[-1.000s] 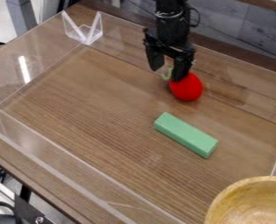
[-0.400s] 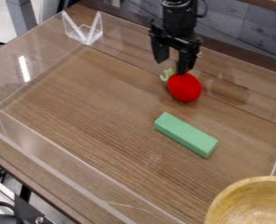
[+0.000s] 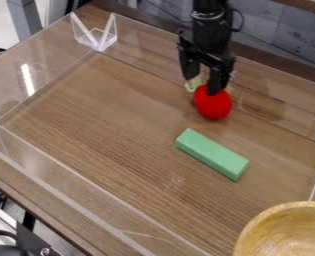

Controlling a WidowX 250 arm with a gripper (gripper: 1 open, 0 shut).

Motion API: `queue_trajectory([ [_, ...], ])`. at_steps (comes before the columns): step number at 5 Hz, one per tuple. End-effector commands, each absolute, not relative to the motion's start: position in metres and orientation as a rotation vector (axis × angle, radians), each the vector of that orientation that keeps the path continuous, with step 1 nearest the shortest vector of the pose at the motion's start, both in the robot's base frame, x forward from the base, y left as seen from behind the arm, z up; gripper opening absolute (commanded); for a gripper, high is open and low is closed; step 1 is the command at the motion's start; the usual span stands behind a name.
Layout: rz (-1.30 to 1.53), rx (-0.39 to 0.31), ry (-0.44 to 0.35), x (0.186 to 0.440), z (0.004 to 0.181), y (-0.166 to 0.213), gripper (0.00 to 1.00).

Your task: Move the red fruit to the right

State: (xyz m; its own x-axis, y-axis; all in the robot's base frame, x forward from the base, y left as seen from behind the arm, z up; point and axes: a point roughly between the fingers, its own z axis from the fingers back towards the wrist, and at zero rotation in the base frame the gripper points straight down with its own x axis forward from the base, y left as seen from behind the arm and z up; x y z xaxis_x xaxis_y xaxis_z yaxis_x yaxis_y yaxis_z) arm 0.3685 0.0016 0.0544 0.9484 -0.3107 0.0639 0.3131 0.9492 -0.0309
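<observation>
Here, black robot gripper (image 3: 208, 79) pointing down, jaws wide apart, just above small red toy fruit (image 3: 213, 102) on wooden table (image 3: 106, 130); flat green rectangular block (image 3: 211, 154) nearer the camera.

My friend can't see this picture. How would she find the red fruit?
Look on the wooden table with clear walls. Toward the back, right under the open black gripper, sits the red fruit. It's round and red, unlike the flat green block nearer the front.
</observation>
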Motion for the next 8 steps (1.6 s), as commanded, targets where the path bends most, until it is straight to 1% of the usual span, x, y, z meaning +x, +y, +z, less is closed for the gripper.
queue_trajectory([
  [1,-0.365,-0.024,-0.092,0.372,0.059,-0.003,1.00],
  [2,-0.299,-0.019,-0.088,0.371,0.056,-0.007,1.00],
  [3,-0.307,-0.025,-0.092,0.368,0.066,-0.014,1.00],
  [5,-0.339,-0.037,-0.095,0.378,0.074,-0.041,1.00],
  [6,-0.325,-0.038,-0.091,0.376,0.074,-0.043,0.00],
  [7,-0.305,-0.040,-0.096,0.373,0.080,-0.043,0.00],
  [8,-0.321,-0.046,-0.106,0.372,0.080,-0.044,0.00],
])
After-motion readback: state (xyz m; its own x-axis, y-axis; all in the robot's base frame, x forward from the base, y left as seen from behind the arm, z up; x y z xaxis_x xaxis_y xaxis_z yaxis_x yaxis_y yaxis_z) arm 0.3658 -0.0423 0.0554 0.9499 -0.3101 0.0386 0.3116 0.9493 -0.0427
